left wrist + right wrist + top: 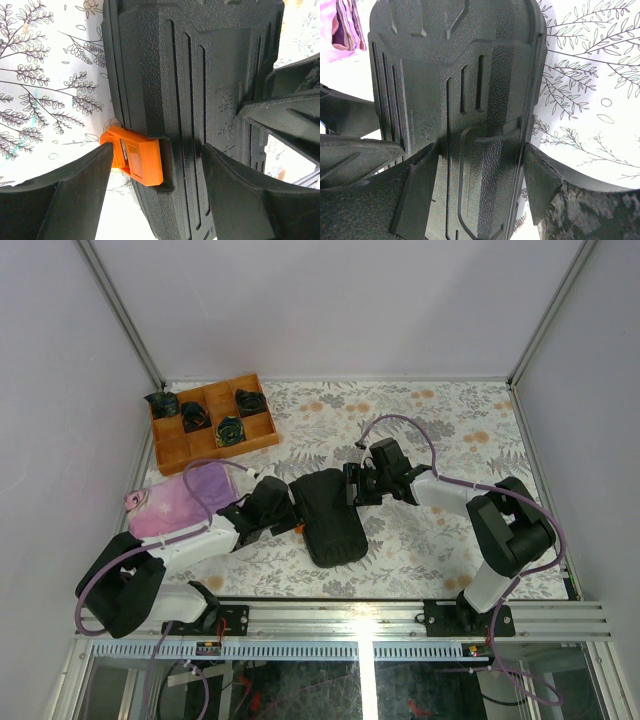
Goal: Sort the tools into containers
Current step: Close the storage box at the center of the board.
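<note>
Counter [440, 430]: covered with a white cloth printed with grey leaves and orange flowers, and enclosed by plain pale walls [330, 300].

Item 1, case [330, 515]. Black, rounded rectangle, folded shut. It lies flat at the middle of the counter with its long side running away from the arms. The shell has a pebbled texture with long moulded grooves and a raised panel. An orange tab [137, 157] sits in a recess on its left edge and juts out over the cloth.

Item 2, left hand [157, 150]. It is at the case's left edge with its jaws apart. One finger [85, 185] has its tip against the tab's outer end, and the other rests over the shell. It grips nothing.

Item 3, right hand [480, 155]. It is at the case's far right corner with its jaws spread wide. One finger [420, 190] is over the shell and the other is beside the rim, above the cloth. The case's right edge is clamped between them.

Item 4, tray [165, 445]. Orange-brown wood with dividers, at the far left corner and well apart from the case. Four dark bundles [230, 430] lie in its compartments; what they are cannot be told.

Item 5, pouch [180, 505]. Pink and purple soft fabric, left of the case, between the tray and the left arm.

Obstructions: the left arm crosses the pouch's near side, and its wrist hides the case's left flank in the top view. The right hand covers the case's far right corner.
</note>
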